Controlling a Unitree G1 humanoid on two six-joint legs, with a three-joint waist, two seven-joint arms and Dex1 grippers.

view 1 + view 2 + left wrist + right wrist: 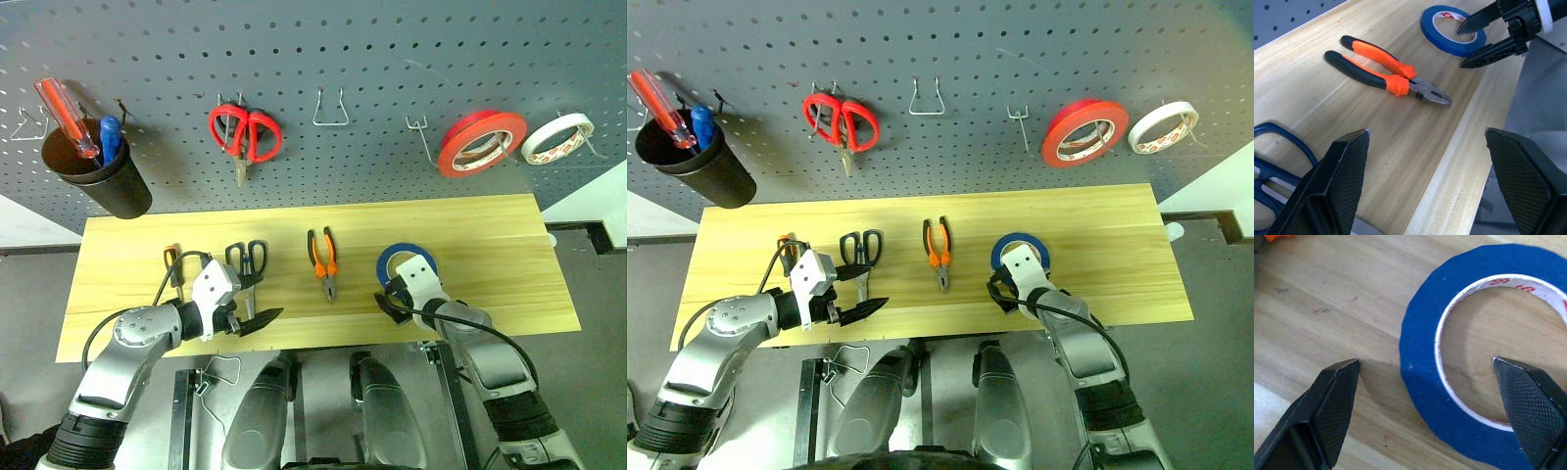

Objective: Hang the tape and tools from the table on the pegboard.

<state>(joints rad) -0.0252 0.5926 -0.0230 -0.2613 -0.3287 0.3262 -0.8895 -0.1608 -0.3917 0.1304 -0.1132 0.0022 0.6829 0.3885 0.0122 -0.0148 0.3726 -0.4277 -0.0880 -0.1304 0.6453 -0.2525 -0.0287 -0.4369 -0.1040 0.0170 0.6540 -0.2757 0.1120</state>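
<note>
My right gripper (1425,382) straddled the blue tape's (1420,357) rim on the surface (470,235), jaws wide; my left gripper (1425,161) hovered with jaws wide.

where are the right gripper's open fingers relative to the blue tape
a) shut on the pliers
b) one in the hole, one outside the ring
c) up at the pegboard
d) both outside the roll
b: the right gripper straddles the blue tape, one finger over the hole and one outside the ring.

Tabletop (490,235), light wood, carrying left to right: small orange-handled screwdriver (172,262), partly hidden; dark-handled scissors (247,260); orange-and-black pliers (323,261); blue tape roll (406,258), lying flat.
</note>
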